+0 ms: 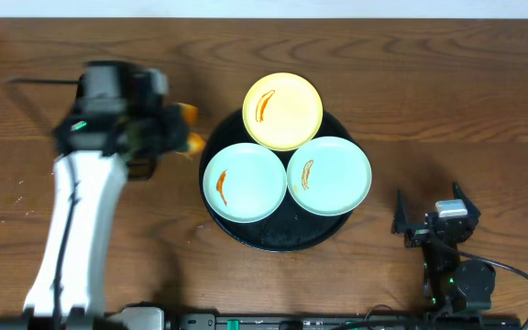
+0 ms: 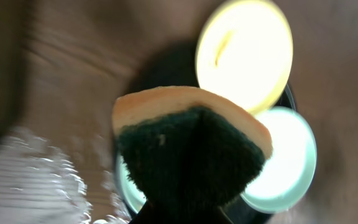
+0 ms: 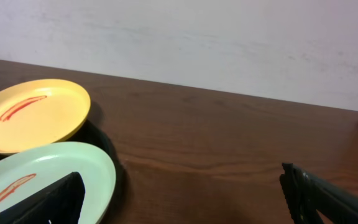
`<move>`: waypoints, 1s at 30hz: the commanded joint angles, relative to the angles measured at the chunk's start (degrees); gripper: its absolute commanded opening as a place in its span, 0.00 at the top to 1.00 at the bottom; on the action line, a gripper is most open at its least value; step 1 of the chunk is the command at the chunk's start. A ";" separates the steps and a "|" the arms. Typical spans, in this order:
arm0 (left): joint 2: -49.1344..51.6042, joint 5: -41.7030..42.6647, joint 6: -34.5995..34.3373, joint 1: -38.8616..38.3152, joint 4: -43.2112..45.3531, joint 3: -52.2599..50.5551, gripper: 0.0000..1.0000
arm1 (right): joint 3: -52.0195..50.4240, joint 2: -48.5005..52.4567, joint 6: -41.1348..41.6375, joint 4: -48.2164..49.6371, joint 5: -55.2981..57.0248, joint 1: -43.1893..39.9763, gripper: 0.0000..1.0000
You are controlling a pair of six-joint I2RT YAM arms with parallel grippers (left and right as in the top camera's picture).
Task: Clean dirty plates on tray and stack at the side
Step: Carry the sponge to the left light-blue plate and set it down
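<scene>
- Your left gripper (image 1: pixel 170 128), clenched on a yellow-and-green sponge (image 2: pixel 191 149), hangs over bare wood just left of the round black tray (image 1: pixel 273 236). Bring the sponge down flat, not edge-on.
- The left pale blue plate (image 1: pixel 244 181) lies nearest the sponge and looks the sensible first target. Wipe along its orange-brown streak, pressing lightly so the plate does not skate on the tray.
- The yellow plate (image 1: pixel 283 111) overhangs the tray's far rim, and the right pale blue plate (image 1: pixel 329 175) overhangs its right rim. All three are smeared and none is stacked.
- Your right gripper (image 1: pixel 427 209) rests well right of the tray, jaws released and holding nothing. It is probably best placed to steady or lift plates.
- The scene is a dark wood-grain tabletop (image 1: pixel 447 101) with a plain pale wall (image 3: pixel 197 37) behind.
</scene>
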 commanded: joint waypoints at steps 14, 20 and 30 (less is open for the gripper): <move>25.59 -0.98 -9.79 -17.68 3.10 0.02 0.93 | -0.09 -0.31 -0.66 -0.26 0.13 -0.46 0.01; 26.38 -0.98 -9.77 -18.25 5.03 0.02 0.84 | -0.09 -0.31 -0.66 -0.26 0.13 -0.46 0.01; 25.86 -1.20 -9.40 -17.90 4.96 0.04 0.65 | -0.09 -0.31 -0.66 -0.26 0.13 -0.46 0.01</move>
